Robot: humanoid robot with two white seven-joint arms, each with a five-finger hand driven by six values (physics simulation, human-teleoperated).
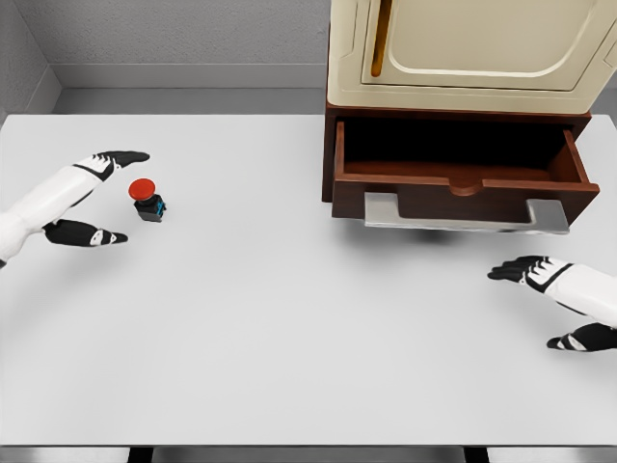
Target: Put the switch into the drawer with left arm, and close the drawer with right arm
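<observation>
The left hand's fingers point(123, 157) are spread and hold nothing: the upper ones reach out just above and to the left of the switch point(147, 200), while a lower dark finger points rightward below and to the left of it. None of them touches the switch; a clear strip of surface shows between each and the little device. The left hand point(93, 196) thus brackets the switch from its left side, with its white forearm running off the left edge of the view.

The switch itself stands upright on the counter point(289, 318), a red round button on a dark body with a bit of teal at one side, well to the left of the drawer point(458, 178).

The right hand's fingers point(516, 271) are likewise relaxed and apart, gripping nothing, one dark tip pointing left and another lower down near the picture's right edge. The right hand point(564, 304) hovers over the counter below the drawer's right end, apart from it.

The drawer is pulled out, its dark brown interior open to view, with a pale metal handle point(463, 214) across its front. It belongs to a cabinet point(463, 58) with a cream upper part, standing at the counter's far right.
</observation>
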